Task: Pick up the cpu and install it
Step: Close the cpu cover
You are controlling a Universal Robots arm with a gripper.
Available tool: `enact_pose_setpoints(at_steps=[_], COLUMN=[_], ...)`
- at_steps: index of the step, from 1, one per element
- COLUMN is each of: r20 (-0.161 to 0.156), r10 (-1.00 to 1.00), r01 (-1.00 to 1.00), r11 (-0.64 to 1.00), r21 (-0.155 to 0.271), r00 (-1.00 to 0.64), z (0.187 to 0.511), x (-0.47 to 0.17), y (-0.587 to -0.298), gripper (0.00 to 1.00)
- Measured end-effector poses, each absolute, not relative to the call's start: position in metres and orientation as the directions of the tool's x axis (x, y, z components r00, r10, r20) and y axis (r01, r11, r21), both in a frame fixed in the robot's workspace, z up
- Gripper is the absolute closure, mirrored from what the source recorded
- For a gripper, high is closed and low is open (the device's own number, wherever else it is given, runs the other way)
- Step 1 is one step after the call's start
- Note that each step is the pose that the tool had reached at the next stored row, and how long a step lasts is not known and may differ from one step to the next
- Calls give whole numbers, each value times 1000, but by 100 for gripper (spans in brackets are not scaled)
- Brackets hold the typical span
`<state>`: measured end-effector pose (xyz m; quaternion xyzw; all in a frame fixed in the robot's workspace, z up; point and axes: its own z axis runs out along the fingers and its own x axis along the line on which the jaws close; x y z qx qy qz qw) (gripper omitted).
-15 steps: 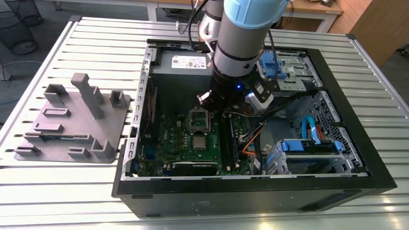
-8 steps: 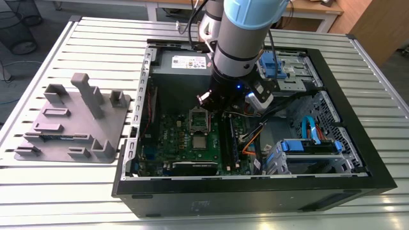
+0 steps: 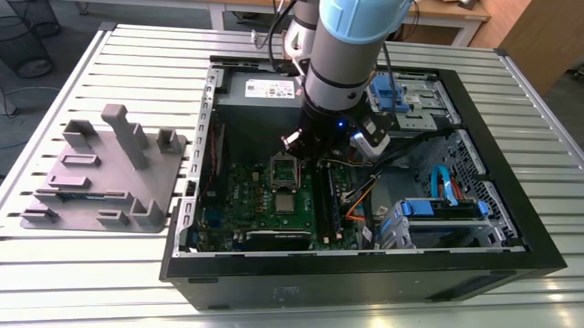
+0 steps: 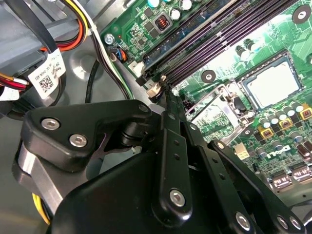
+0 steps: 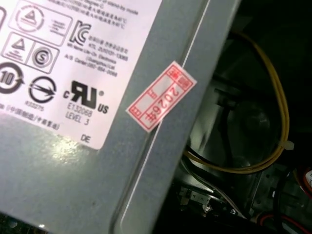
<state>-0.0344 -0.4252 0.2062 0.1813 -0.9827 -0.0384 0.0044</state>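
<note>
- The jaws of your black linkage gripper (image 4: 166, 97) look clenched tip to tip in the second wrist view, with nothing between them.
- The tips hang over the green motherboard (image 4: 229, 61), near the end of the long dark memory slots (image 4: 219, 46).
- There's the cpu (image 4: 270, 85), a small flat square chip with a pale silver top. It lies in its socket on the board, apart from the jaws.
- Just beside it, the rectangular metal socket frame (image 4: 220, 105) is swung open.
- In the exterior view, your silver-and-blue arm (image 3: 342, 61) reaches down into the open black computer case (image 3: 365, 277).
- The first wrist view looks at the grey metal power supply box (image 5: 73, 170), its red-and-white sticker (image 5: 161, 96) and a yellow cable (image 5: 280, 97).
- Over at the exterior view's left, the grey plastic holder tray (image 3: 100, 171) sits on the slatted metal counter (image 3: 137, 55), apart from the case.
</note>
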Motion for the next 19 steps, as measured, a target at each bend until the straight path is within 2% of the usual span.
enact_pose_setpoints(at_steps=[19], r20=[-13], r10=[-367], r01=[-366], r11=[927], r21=[85], r00=[-930], z=[210], x=[-39], y=[-425], gripper=[89])
